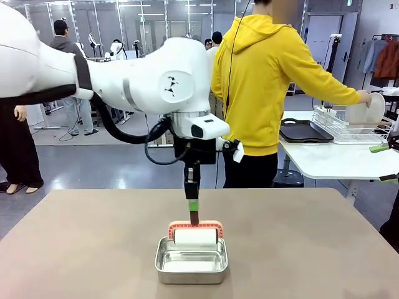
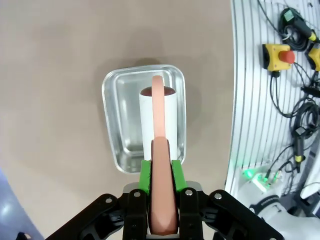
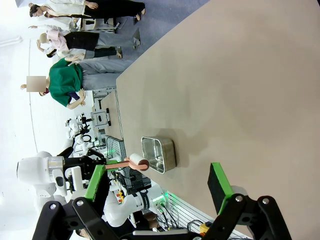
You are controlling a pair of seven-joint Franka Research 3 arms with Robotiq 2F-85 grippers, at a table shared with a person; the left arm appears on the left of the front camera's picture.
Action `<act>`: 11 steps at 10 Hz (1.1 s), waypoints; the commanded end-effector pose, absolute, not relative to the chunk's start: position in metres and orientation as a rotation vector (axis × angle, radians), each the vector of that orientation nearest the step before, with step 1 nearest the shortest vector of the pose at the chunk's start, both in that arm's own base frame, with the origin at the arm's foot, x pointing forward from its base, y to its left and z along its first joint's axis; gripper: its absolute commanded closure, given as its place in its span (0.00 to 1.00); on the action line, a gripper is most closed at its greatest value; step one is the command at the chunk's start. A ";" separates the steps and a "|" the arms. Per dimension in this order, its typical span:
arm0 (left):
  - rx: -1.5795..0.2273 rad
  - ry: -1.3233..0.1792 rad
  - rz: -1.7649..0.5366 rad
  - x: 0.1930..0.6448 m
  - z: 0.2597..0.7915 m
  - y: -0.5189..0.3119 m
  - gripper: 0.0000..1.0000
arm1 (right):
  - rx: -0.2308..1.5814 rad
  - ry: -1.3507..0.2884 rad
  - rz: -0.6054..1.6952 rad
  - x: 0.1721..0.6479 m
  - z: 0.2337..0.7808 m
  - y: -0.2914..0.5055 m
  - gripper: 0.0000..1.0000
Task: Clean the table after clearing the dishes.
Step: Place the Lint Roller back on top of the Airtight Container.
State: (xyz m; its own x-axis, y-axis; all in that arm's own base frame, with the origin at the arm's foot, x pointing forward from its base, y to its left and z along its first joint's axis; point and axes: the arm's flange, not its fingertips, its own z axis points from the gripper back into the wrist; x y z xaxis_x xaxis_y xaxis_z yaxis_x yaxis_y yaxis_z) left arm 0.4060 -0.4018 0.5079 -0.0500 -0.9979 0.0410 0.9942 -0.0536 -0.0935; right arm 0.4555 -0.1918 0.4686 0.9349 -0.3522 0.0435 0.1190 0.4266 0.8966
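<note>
While the left fingers (image 2: 162, 172) clamp a lint roller's handle (image 2: 161, 200), its white roll (image 2: 147, 120) hangs at 12 o'clock above the steel tin (image 2: 112, 125) on the tabletop (image 2: 50, 100); right fingers (image 3: 218, 182) gape empty.

table (image 1: 299, 237): matte, smooth grey-brown | tin (image 1: 191, 265): shiny metal | roller (image 1: 196, 235): white paper-like, pink plastic handle | pads (image 2: 145, 174): green, matte

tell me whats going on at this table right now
The left gripper is shut on the pink handle of a white roller, holding it in or just over a small steel tin on the grey-brown table. The right gripper hangs open over the table, holding nothing. A person in a yellow hoodie stands turned away at a side table, setting a white plate in a dish rack beside a dark tray.
</note>
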 end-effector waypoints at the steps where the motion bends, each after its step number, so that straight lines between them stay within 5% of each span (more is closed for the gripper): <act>1: -0.110 0.090 -1.584 0.414 0.499 -0.406 0.79 | 1.096 -0.236 -0.292 0.454 0.471 -0.190 0.00; 11: -0.142 0.099 -1.531 0.469 0.429 -0.386 0.79 | 1.096 -0.236 -0.292 0.454 0.471 -0.190 0.00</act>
State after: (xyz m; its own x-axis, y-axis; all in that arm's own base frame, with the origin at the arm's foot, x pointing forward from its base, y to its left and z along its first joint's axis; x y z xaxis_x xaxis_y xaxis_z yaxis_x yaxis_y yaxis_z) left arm 0.4656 -0.3845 0.4278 0.0504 -0.9987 0.0069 0.9857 0.0487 -0.1611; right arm 0.4555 -0.1918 0.4686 0.9349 -0.3523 0.0435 0.1190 0.4266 0.8966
